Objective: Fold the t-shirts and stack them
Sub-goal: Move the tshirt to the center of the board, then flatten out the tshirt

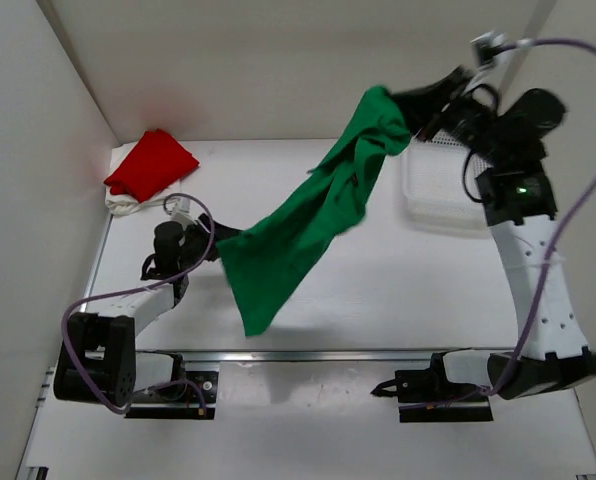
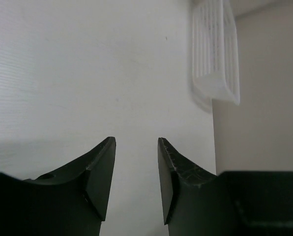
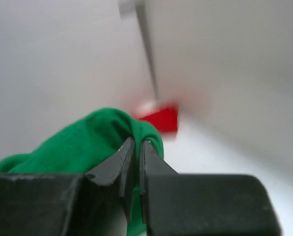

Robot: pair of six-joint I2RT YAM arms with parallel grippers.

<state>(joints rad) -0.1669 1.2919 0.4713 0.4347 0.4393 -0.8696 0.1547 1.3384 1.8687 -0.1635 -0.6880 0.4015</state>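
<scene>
Green t-shirt (image 1: 308, 225) hangs in the air, pinched at one bunched end by the right gripper (image 3: 136, 147), whose jaws are clamped on the cloth high at back right, near the white mesh basket (image 1: 443, 195). The rest drapes diagonally down to the left, with its low end over the table (image 1: 398, 290). Left gripper (image 2: 136, 145) sits just beside the low left edge, jaws apart, nothing between them. Red t-shirt (image 1: 150, 165) lies folded on the white t-shirt (image 1: 126, 206) in the back left corner. The green cloth looks light and limp, sagging and twisting under its own weight. Best hold for the left is likely a free corner or hem on the low edge, so both arms can spread it flat.
</scene>
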